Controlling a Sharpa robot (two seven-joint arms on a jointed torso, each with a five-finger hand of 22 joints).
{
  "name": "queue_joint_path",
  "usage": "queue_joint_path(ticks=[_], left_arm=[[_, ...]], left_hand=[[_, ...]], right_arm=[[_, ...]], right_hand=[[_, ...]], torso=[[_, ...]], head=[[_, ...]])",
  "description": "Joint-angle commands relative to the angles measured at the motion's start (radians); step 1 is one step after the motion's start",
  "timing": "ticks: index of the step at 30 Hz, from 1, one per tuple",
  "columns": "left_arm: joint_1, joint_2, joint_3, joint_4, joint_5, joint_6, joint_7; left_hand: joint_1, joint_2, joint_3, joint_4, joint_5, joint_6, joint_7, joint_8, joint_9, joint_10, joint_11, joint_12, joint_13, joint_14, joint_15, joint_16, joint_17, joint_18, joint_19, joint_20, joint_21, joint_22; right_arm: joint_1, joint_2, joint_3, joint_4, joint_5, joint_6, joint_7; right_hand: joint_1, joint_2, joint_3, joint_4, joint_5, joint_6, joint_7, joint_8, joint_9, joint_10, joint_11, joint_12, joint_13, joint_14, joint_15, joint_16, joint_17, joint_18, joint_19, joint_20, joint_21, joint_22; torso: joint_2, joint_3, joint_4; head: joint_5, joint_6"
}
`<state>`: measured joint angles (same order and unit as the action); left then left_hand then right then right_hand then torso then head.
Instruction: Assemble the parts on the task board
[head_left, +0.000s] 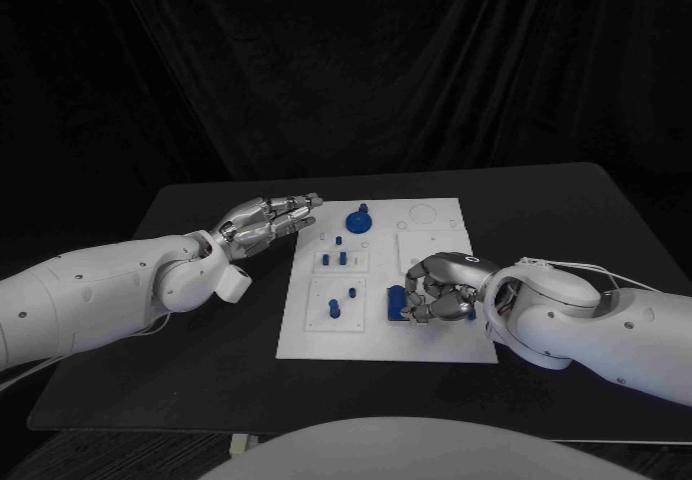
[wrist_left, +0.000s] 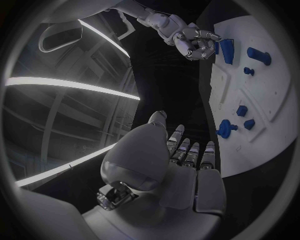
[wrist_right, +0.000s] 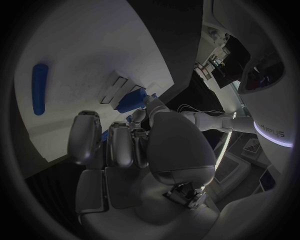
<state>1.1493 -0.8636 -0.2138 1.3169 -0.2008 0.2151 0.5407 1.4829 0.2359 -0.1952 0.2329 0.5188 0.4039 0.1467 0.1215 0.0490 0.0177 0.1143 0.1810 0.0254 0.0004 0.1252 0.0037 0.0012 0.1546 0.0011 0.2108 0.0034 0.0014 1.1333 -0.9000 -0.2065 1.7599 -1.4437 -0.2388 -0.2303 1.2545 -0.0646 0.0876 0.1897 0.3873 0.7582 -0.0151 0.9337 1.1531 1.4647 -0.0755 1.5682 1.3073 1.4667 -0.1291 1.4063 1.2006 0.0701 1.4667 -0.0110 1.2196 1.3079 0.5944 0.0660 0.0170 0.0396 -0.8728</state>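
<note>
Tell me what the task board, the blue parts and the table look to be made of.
Task board: likely matte white plastic, flat with shallow moulded recesses and no glare. Blue parts: probably plastic too, one even saturated colour, some shapes rounded, others angular. Table: black with a dull, unreflective top; laminate, painted board or a mat, the look leaves it open.

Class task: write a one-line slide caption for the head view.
Right hand curls over blue parts on the task board; left hand hovers at its edge.
</note>
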Motion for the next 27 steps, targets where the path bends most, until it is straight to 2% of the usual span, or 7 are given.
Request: queue_joint_path(ticks=[1,7,13,20,21,26,27], left_arm=[[-0.002,0.000,0.001,0.003,0.004,0.008,0.023],[-0.002,-0.001,0.001,0.003,0.004,0.008,0.021],[-0.002,-0.001,0.001,0.002,0.004,0.010,0.019],[-0.003,0.001,0.001,0.001,0.004,0.015,0.014],[-0.003,0.001,0.001,0.001,0.004,0.015,0.013],[-0.004,0.000,0.001,0.001,0.004,0.017,0.011],[-0.004,0.000,0.001,0.001,0.004,0.017,0.010]], left_hand=[[0.010,0.002,0.000,-0.005,0.006,0.002,0.001,0.006,0.001,-0.001,0.007,0.002,0.001,0.000,0.005,-0.004,-0.001,0.005,-0.001,0.009,-0.003,-0.001],[0.010,0.002,0.000,-0.005,0.006,0.002,0.001,0.006,0.001,-0.001,0.007,0.002,0.001,0.000,0.005,-0.004,-0.001,0.005,-0.001,0.009,-0.003,-0.001],[0.010,0.002,0.000,-0.005,0.006,0.002,0.001,0.006,0.001,-0.001,0.007,0.002,0.001,0.000,0.005,-0.004,-0.001,0.005,-0.001,0.009,-0.003,-0.001],[0.014,0.003,0.003,-0.010,0.008,0.001,0.002,0.007,0.001,0.000,0.008,0.002,0.001,0.000,0.006,-0.004,-0.001,0.005,-0.001,0.010,-0.003,-0.001],[0.014,0.003,0.003,-0.010,0.008,0.001,0.002,0.007,0.001,0.000,0.008,0.002,0.001,0.000,0.006,-0.004,-0.001,0.005,-0.001,0.010,-0.003,-0.001],[0.018,0.002,0.006,-0.015,0.011,0.001,0.003,0.008,0.001,0.000,0.008,0.002,0.001,0.000,0.007,-0.004,-0.001,0.005,-0.001,0.010,-0.003,-0.001],[0.019,0.002,0.006,-0.016,0.011,0.002,0.003,0.008,0.001,0.000,0.009,0.002,0.001,0.000,0.007,-0.004,-0.001,0.005,-0.001,0.011,-0.003,-0.001]], right_arm=[[-0.006,0.004,0.001,-0.006,-0.023,-0.045,0.013],[-0.009,0.008,0.001,-0.016,-0.023,-0.056,0.007],[-0.011,0.008,0.001,-0.017,-0.023,-0.049,-0.001],[-0.013,0.008,0.001,-0.014,-0.023,-0.024,-0.015],[-0.014,0.008,0.001,-0.014,-0.023,-0.020,-0.018],[-0.020,0.009,0.001,-0.015,-0.023,0.002,-0.036],[-0.021,0.009,0.001,-0.015,-0.023,0.006,-0.040]], right_hand=[[0.015,0.003,0.009,0.008,0.066,0.009,-0.002,0.010,0.004,0.106,-0.009,0.003,0.263,0.041,-0.007,0.002,0.000,-0.005,0.024,-0.010,-0.003,0.177],[0.044,-0.008,0.057,0.014,0.227,0.015,-0.004,0.008,-0.005,0.106,-0.012,0.003,0.263,0.039,-0.009,-0.004,-0.010,-0.003,0.021,-0.013,-0.012,0.175],[0.060,-0.018,0.096,0.012,0.284,0.019,-0.003,0.008,-0.009,0.106,-0.011,0.003,0.263,0.038,-0.009,-0.007,-0.015,-0.003,0.019,-0.013,-0.015,0.174],[0.053,-0.027,0.108,0.015,0.105,0.032,-0.002,0.026,-0.003,0.106,-0.009,0.003,0.263,0.038,-0.007,-0.008,-0.015,-0.003,0.018,-0.011,-0.015,0.174],[0.048,-0.029,0.100,0.016,0.042,0.035,-0.002,0.033,0.000,0.106,-0.009,0.003,0.263,0.038,-0.007,-0.009,-0.015,-0.003,0.018,-0.011,-0.015,0.174],[0.044,-0.031,0.074,0.014,-0.081,0.021,0.000,0.035,-0.001,0.106,-0.008,0.003,0.263,0.038,-0.006,-0.012,-0.020,-0.002,0.017,-0.010,-0.020,0.173],[0.031,-0.034,0.054,0.022,-0.147,0.018,0.001,0.039,0.001,0.106,-0.007,0.003,0.263,0.038,-0.005,-0.012,-0.020,-0.002,0.017,-0.009,-0.019,0.173]], torso=[[0.000,0.0000,-0.0001],[0.000,0.0000,-0.0001],[0.000,-0.0002,0.0004],[0.000,0.0001,-0.0003],[0.000,0.0001,-0.0004],[0.000,-0.0001,-0.0004],[0.000,-0.0001,-0.0002]], head=[[0.000,0.000],[0.002,0.000],[0.000,0.000],[-0.001,0.000],[-0.001,0.000],[0.001,0.000],[0.001,0.000]])
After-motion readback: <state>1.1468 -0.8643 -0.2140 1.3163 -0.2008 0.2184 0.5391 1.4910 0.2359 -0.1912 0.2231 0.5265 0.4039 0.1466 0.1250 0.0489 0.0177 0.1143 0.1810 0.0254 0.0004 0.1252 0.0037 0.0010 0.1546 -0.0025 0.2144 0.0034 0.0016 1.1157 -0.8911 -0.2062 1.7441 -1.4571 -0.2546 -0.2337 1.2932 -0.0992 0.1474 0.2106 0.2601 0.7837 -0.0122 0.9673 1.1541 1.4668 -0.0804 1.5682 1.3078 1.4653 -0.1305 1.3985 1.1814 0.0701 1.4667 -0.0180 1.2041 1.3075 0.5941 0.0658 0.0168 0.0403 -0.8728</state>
